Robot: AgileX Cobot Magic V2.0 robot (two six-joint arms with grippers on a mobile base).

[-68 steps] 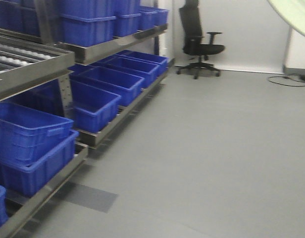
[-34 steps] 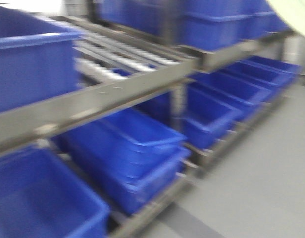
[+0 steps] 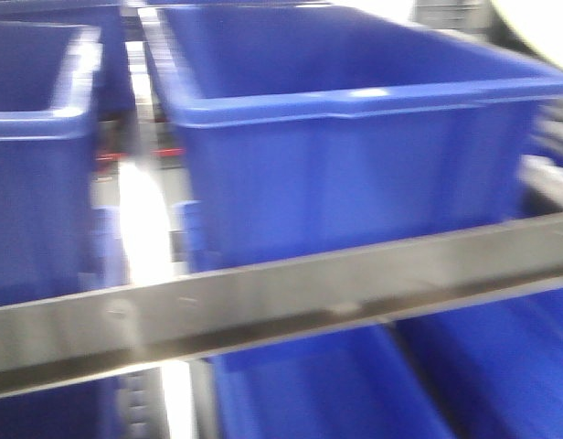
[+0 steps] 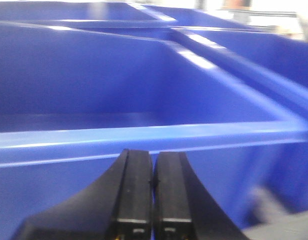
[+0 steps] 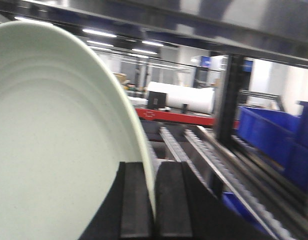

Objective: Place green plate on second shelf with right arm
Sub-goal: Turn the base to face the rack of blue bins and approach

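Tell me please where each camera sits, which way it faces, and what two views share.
Front-facing view: mounted looking forward, close to a shelf rail and blue bins; no arm shows, only an edge of the green plate, top right.
Left wrist view: behind the left end effector, shut and empty, facing into blue bins.
Right wrist view: behind the right end effector, shut on the green plate's rim, facing along roller tracks.
Shared: front-facing and right wrist views both show the green plate.

A large blue bin (image 3: 355,137) stands on the rack behind a grey metal rail (image 3: 281,302), with a second blue bin (image 3: 35,165) just beside it; roller tracks (image 5: 194,155) run toward a red beam (image 5: 179,118) below a white roll (image 5: 181,97).
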